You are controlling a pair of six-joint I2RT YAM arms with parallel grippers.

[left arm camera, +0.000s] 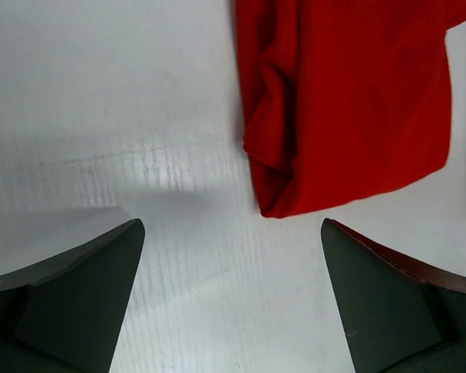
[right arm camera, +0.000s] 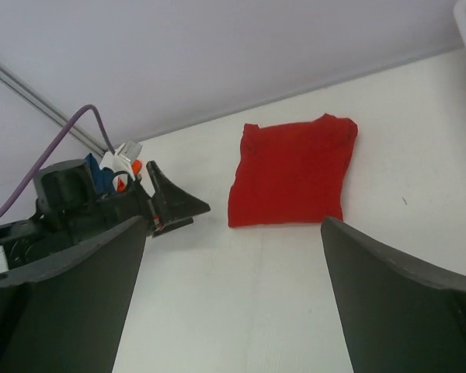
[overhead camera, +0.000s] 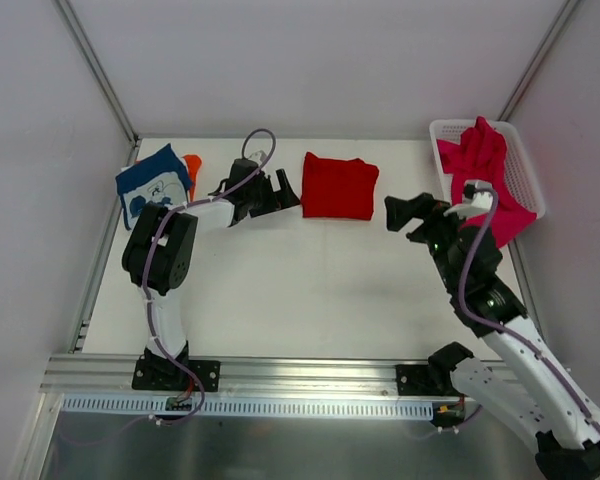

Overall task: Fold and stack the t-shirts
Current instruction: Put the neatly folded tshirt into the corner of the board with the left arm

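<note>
Red cloth shirt [overhead camera: 340, 187] lies folded flat. Blue printed shirt [overhead camera: 153, 185] covers an orange one [overhead camera: 192, 163] (a bit shows). Pink shirt [overhead camera: 485, 165] sits crumpled in a basket [overhead camera: 528, 175].

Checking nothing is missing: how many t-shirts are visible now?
4. A navy printed shirt at far left, an orange shirt peeking out beside it, a folded red shirt mid-table, a magenta-pink shirt draped in the white basket. More could be hidden beneath.

Table [overhead camera: 310, 290] — red t-shirt [overhead camera: 340, 187], basket [overhead camera: 523, 172]
</note>
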